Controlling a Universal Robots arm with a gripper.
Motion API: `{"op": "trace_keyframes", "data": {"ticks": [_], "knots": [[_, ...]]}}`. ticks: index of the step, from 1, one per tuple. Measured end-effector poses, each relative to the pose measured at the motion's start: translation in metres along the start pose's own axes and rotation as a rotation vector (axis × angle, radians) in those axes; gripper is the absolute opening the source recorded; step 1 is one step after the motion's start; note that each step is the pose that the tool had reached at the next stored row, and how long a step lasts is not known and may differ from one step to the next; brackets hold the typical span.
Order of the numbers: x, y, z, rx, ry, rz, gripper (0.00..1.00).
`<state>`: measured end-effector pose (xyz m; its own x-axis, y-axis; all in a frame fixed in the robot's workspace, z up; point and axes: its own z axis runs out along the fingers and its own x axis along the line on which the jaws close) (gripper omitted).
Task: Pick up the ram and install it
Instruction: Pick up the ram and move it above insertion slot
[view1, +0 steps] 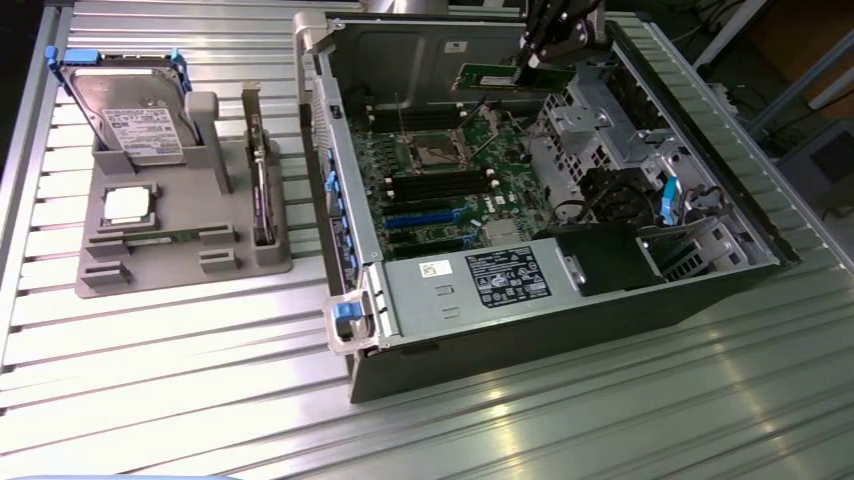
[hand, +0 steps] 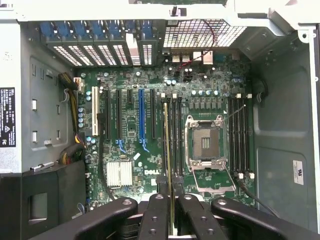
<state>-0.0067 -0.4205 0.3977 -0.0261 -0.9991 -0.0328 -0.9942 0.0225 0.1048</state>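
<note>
wrist view looks down past the black two-finger gripper (hand: 172, 217) into the open grey computer case (hand: 280, 125). its black fingers (hand: 154, 216) are closed tight on the long thin green ram stick (hand: 168, 145), seen on its thin edge between them. the stick's long side runs the same way as the long black memory slots (hand: 176, 125) beside the square silver processor socket (hand: 205, 142) on the green motherboard (hand: 125, 95). in the exterior view the arm reaches in from above, and the stick hangs under the fingers, well above the board, not yet in a slot.
</note>
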Motion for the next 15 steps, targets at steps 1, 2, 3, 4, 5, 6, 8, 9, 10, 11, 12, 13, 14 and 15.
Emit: {"op": "trace_keyframes", "data": {"ticks": [1,2,3,4,5,6,8,9,10,11,12,13,14,15], "knots": [[0.0,0.0,0.0,0.0,0.0,0.0,0.14],[0.0,0.0,0.0,0.0,0.0,0.0,0.14],[0.0,0.0,0.0,0.0,0.0,0.0,0.14],[0.0,-0.0001,0.0007,0.0,0.0,0.0,0.14],[0.0,-0.0006,0.0054,0.0,0.0001,0.0,0.14],[0.0,-0.0009,0.0086,0.0001,0.0004,0.0,0.14],[0.0,0.0008,0.009,0.0139,0.005,-0.002,0.14],[-0.001,0.0013,0.0083,0.0333,0.0147,-0.002,0.14],[-0.005,0.0043,0.0046,0.0637,0.0329,-0.001,0.14],[-0.009,0.0107,-0.0034,0.0646,0.0327,-0.001,0.14],[-0.011,0.0163,-0.0049,0.0647,0.0327,-0.001,0.14],[-0.02,0.0215,-0.0041,0.0648,0.0327,-0.001,0.14],[-0.026,0.0228,-0.0038,0.0648,0.033,-0.001,0.14],[-0.026,0.0228,-0.0038,0.0648,0.0328,-0.001,0.14]]}}
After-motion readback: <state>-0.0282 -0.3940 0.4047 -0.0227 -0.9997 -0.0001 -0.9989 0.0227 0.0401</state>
